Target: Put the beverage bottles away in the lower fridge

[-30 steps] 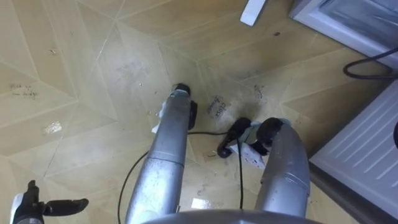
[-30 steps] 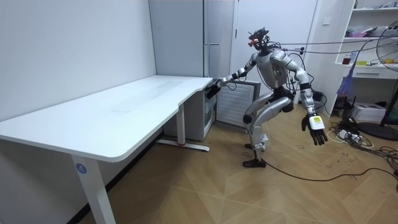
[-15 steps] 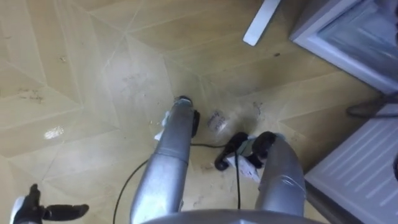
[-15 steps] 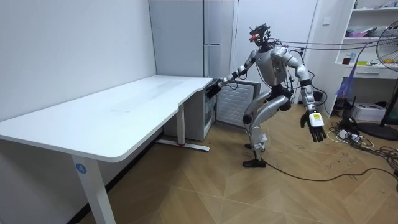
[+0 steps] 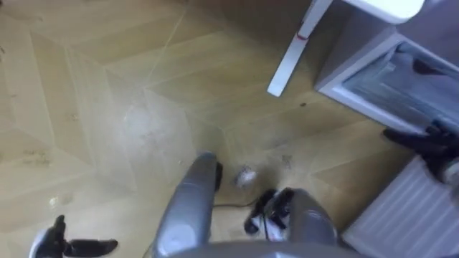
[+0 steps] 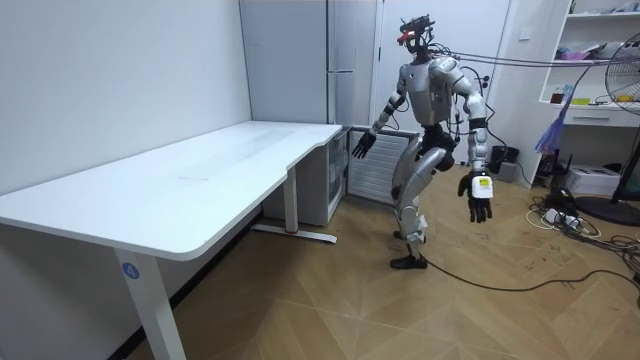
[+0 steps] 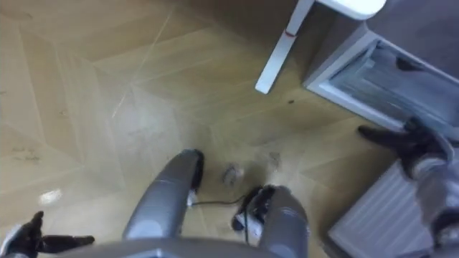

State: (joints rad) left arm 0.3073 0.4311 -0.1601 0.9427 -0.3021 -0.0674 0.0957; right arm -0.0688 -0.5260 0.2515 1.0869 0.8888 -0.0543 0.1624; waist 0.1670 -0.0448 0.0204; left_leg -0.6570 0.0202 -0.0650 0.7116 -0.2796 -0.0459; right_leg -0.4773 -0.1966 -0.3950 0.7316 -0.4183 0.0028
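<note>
The lower fridge stands open under the end of the white desk, its inside facing me. A white ribbed panel, which looks like its door, juts out at my lower right. My right hand hovers open in front of the fridge opening, fingers spread and holding nothing. In the room view this right hand is out just off the desk's end. My left hand hangs open and idle at my lower left, over the floor. The room view shows me standing upright before the fridge.
The white desk runs along the wall, and its leg stands on the floor beside the fridge. A tall grey fridge rises behind. Shelves and a fan stand at the room view's right, with cables on the floor.
I have straightened up from a forward bend. My right hand has pulled back from under the desk's end. My left arm has swung in closer. The eye views shifted toward the fridge.
</note>
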